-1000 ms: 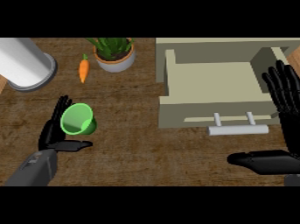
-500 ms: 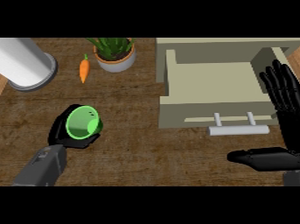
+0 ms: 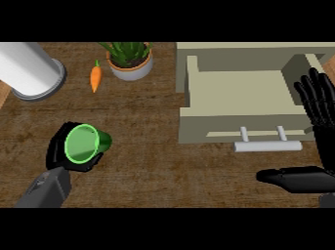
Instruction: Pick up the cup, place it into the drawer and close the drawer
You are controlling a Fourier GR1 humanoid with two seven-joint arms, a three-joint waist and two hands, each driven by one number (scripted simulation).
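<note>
Wooden counter: L hand curled round green cup at left, well apart from open drawer. R hand rests w/ fingers straight. Grasp apparently done; placing and closing remain.

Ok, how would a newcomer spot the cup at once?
From the open beige drawer at the right, look across the counter to the lower left. There the left hand curls round the cup: bright green and hollow, unlike the orange carrot above.
</note>
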